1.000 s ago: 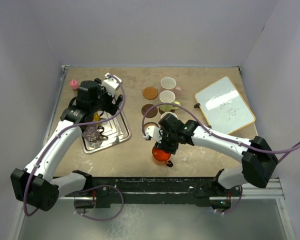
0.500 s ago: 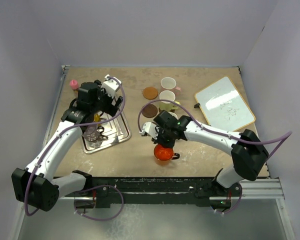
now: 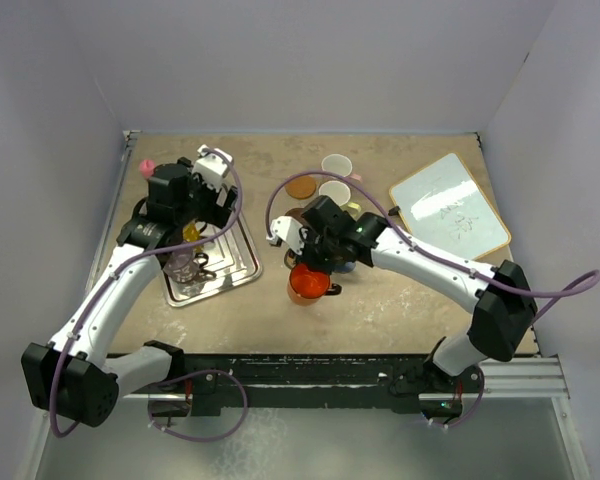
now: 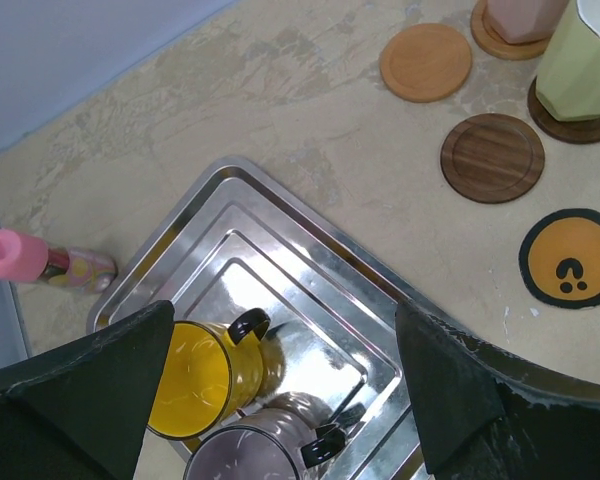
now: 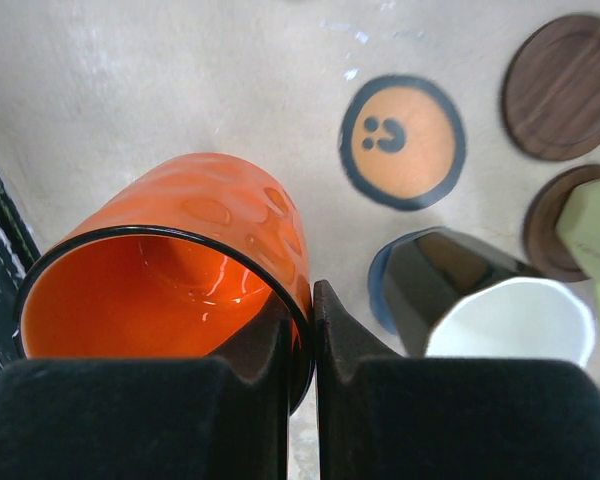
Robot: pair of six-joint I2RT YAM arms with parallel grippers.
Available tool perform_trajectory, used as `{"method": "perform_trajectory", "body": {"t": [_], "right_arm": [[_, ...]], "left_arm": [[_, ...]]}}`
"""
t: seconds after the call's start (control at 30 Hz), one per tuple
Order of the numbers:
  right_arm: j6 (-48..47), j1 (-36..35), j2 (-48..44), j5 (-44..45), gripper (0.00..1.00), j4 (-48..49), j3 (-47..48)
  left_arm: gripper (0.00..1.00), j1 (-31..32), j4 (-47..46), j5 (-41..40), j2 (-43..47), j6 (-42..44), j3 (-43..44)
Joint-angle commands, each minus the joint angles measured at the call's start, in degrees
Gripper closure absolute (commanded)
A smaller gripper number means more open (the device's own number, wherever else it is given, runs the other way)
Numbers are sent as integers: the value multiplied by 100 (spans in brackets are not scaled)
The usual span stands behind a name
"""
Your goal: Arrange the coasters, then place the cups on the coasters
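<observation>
Right end effector (image 5: 302,312): clenched on the rim of the red-orange mug (image 5: 180,265), one finger inside the wall and one outside; the mug is tipped with its mouth towards the wrist camera; whether its base touches the desk (image 4: 280,90) cannot be told.

Just beyond the mug lies the black-rimmed orange coaster (image 5: 402,140), bare; beside the mug stands the black mug (image 5: 480,300) with a white interior, seated on the grey-blue coaster (image 5: 377,290).

Left end effector (image 4: 282,310): released, fingers spread wide, hanging above the silver tray (image 4: 310,250) and grasping nothing.

On the tray stand the yellow mug (image 4: 195,380) and, next to it, the purplish glass mug (image 4: 250,455); a pink-capped bottle (image 4: 40,262) stands on the desk just outside the tray's far corner.

To the right of the tray, the light orange coaster (image 4: 426,62) and the walnut-brown coaster (image 4: 492,157) lie bare; the pale green mug (image 4: 585,60) rests on a dark brown coaster (image 4: 570,125).
</observation>
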State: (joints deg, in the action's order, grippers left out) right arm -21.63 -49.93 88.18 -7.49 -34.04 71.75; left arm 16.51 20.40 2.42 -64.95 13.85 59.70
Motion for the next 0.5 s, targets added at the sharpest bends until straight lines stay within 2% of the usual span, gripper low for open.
{"method": "perform_trajectory", "body": {"t": [0.0, 0.27, 0.47], "right_arm": [[250, 55, -72, -22, 100, 256, 691], [907, 375, 127, 579, 100, 850, 1288], [924, 803, 763, 532, 100, 578, 2427]], "left_arm": [[11, -171, -301, -192, 164, -394, 94], [11, -295, -317, -179, 119, -832, 165], [12, -372, -383, -206, 118, -919, 140]]}}
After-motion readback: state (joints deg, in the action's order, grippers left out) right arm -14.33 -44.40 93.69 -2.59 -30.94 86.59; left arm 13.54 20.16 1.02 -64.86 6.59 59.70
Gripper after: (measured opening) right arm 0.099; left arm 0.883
